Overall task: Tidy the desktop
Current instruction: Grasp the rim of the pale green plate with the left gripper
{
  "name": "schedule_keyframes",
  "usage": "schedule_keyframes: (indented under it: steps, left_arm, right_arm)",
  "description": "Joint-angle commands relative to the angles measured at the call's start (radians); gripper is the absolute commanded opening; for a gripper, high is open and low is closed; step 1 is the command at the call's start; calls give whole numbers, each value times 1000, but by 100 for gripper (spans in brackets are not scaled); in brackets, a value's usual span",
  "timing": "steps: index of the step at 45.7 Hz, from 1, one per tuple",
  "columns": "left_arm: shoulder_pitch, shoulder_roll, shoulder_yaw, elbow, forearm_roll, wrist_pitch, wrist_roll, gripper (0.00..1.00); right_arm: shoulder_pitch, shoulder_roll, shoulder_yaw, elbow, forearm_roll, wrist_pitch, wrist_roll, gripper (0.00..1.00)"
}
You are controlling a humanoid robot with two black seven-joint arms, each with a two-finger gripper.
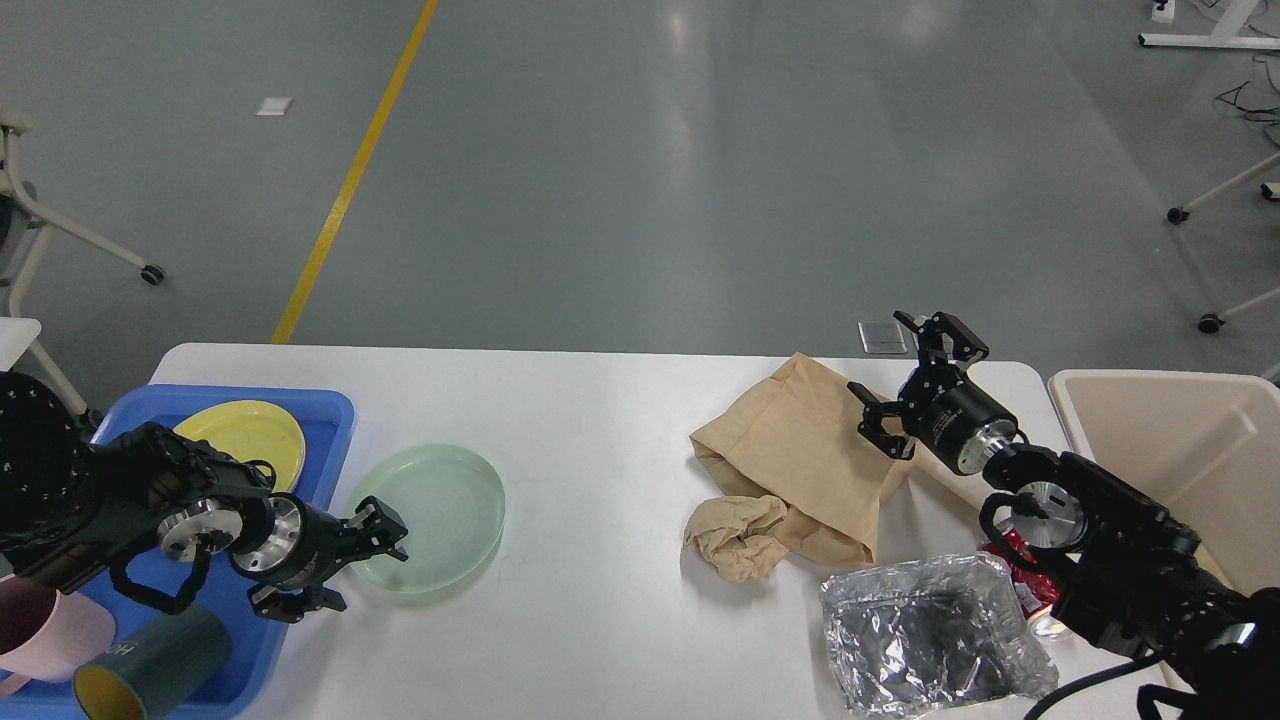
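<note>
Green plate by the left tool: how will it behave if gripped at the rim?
The green plate looks rigid and smooth, so it may slip on the white desktop. Its low raised rim gives the open left tool little purchase. Lying flat, it shouldn't roll.
</note>
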Motion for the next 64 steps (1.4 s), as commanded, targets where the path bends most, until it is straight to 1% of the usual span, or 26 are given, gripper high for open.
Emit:
schedule_keyframes:
  steps: [1, 12, 13, 15, 20, 30, 34, 41, 48, 53, 57, 60, 64]
  left_arm:
    - [20, -1, -1, 20, 0, 10, 1, 82]
    - [27, -2, -15, 40, 8, 13, 0, 81]
    - [27, -2, -17, 40, 8, 13, 1, 79]
    - [27, -2, -17, 40, 10, 10, 1, 73]
    - [27, -4, -17, 40, 10, -1, 1, 62]
    - [27, -15, -26, 40, 11, -6, 6, 52]
    - [29, -15, -26, 40, 11, -6, 6, 43]
    - [29, -15, -25, 40, 11, -10, 6, 35]
    - [30, -15, -25, 40, 11, -50, 6, 25]
    - [30, -15, -24, 40, 11, -72, 8, 21]
    - [32, -15, -25, 40, 11, -79, 8, 19]
    - [32, -15, -24, 40, 11, -82, 8, 16]
    - [30, -15, -23, 40, 13, -110, 12, 7]
  right_arm:
    - [1, 0, 0, 0, 0, 0, 0, 100]
    - [0, 0, 0, 0, 0, 0, 0, 100]
    - [1, 0, 0, 0, 0, 0, 0, 100]
    - [0, 0, 0, 0, -2, 0, 0, 100]
    - [0, 0, 0, 0, 0, 0, 0, 100]
    - [1, 0, 0, 0, 0, 0, 0, 100]
    - [0, 0, 0, 0, 0, 0, 0, 100]
    - [0, 0, 0, 0, 0, 0, 0, 100]
    - [0, 0, 0, 0, 0, 0, 0, 100]
    - [0, 0, 0, -1, -2, 0, 0, 100]
    - [0, 0, 0, 0, 0, 0, 0, 100]
    - [0, 0, 0, 0, -2, 0, 0, 100]
    - [0, 0, 0, 0, 0, 0, 0, 100]
